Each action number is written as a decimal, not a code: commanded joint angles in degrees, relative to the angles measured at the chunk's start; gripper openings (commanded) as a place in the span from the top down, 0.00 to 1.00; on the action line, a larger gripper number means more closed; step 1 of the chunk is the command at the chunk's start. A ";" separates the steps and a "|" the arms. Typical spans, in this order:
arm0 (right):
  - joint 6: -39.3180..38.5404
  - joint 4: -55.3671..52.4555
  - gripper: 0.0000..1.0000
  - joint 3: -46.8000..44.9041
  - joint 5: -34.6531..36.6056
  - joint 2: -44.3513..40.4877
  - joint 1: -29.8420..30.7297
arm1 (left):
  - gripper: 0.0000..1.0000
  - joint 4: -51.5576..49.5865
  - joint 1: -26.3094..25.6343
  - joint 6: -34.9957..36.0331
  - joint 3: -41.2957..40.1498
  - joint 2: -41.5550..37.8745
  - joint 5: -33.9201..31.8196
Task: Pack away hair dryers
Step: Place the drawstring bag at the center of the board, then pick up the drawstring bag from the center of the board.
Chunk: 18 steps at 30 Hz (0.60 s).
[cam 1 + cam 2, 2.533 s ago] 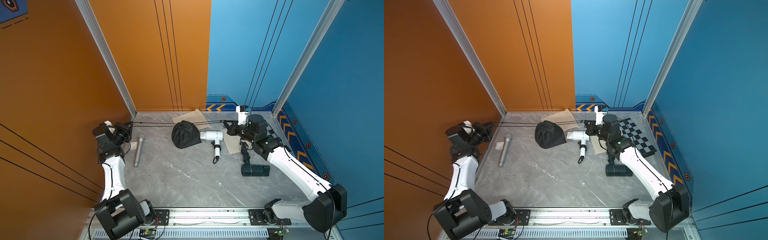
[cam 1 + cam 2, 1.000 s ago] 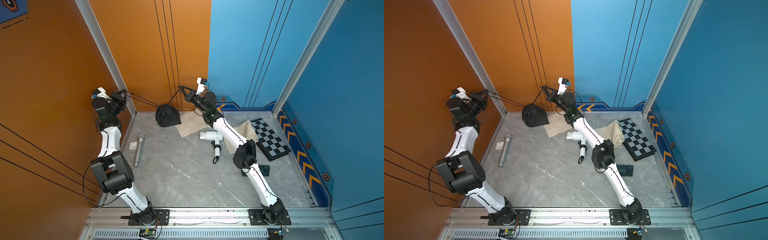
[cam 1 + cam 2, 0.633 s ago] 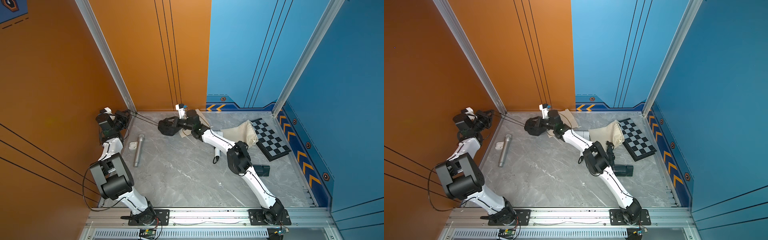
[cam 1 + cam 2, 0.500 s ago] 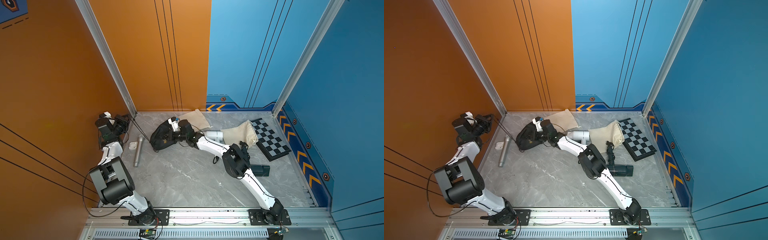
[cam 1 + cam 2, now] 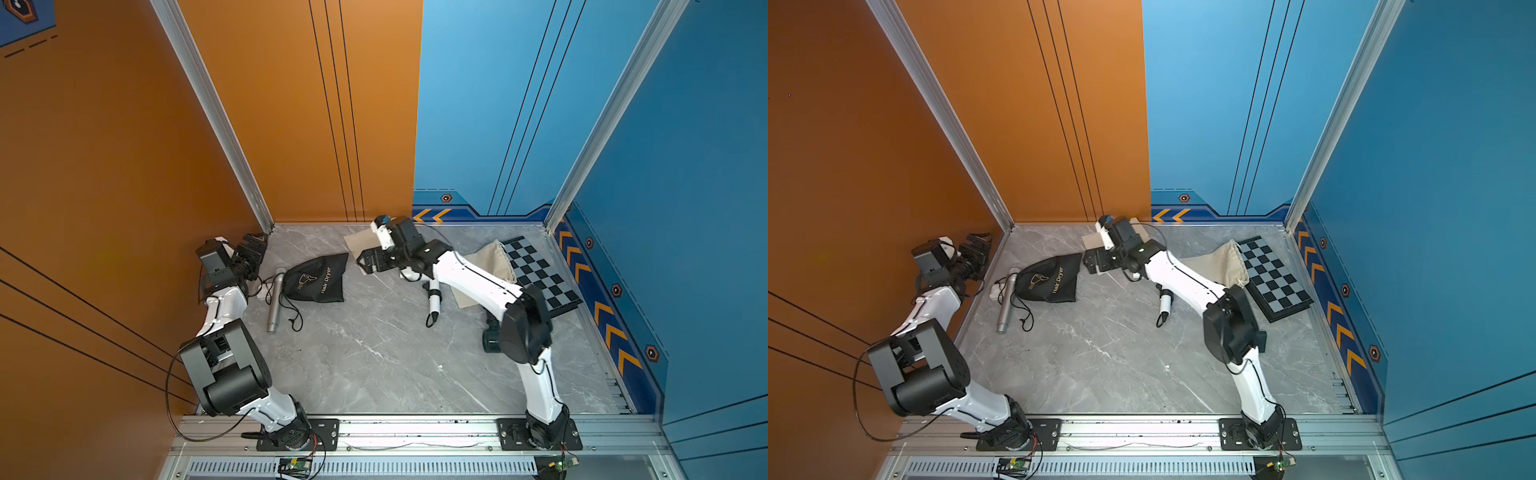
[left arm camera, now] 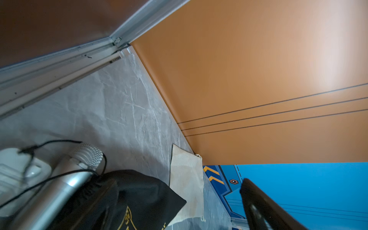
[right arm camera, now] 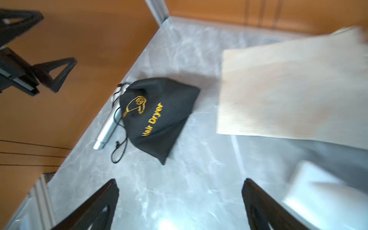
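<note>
Checking both top views, I read the right gripper and left gripper as spread wide, holding nothing. White hair dryer lies on the table under the right forearm; the dark hair dryer sits mostly hidden behind that arm's elbow. Black "Hair Dryer" pouch lies against the silver rod.

The lettered pouch is laid on the table toward its rear left. A rod is set just beside that pouch on the left, and a flat pouch is placed behind it to the right. A hair dryer is found well to its right, with a bulging pouch and a board lying farther right still.
</note>
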 commanded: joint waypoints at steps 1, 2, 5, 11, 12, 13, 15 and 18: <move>-4.69 -5.83 0.01 -8.93 15.07 -9.21 -5.01 | 0.02 -12.76 -7.29 16.26 5.89 -4.99 -7.24; -3.81 -5.59 0.01 -12.09 17.29 -12.25 -6.58 | 0.02 -15.33 -10.29 18.87 6.42 -5.49 -9.65; -0.55 -2.40 0.03 -21.67 17.63 -19.68 -11.91 | 0.02 -22.72 -20.23 25.74 7.87 -6.55 -18.91; 5.41 -0.82 0.10 -30.41 14.12 -24.66 -23.17 | 0.02 -26.21 -37.39 33.01 8.75 -6.17 -29.71; 5.36 -0.90 0.10 -30.89 14.27 -24.23 -25.11 | 0.02 -26.91 -39.67 33.62 9.35 -5.47 -30.37; 5.04 -1.43 0.11 -30.84 14.34 -23.46 -26.59 | 0.02 -27.30 -41.11 33.81 9.80 -4.70 -30.28; 3.84 -3.34 0.14 -29.71 14.96 -21.09 -29.64 | 0.02 -27.72 -44.11 33.82 10.03 -3.32 -29.84; 0.53 -3.71 0.14 -28.81 17.26 -17.88 -32.36 | 0.02 -27.80 -48.62 33.65 9.73 -1.47 -29.56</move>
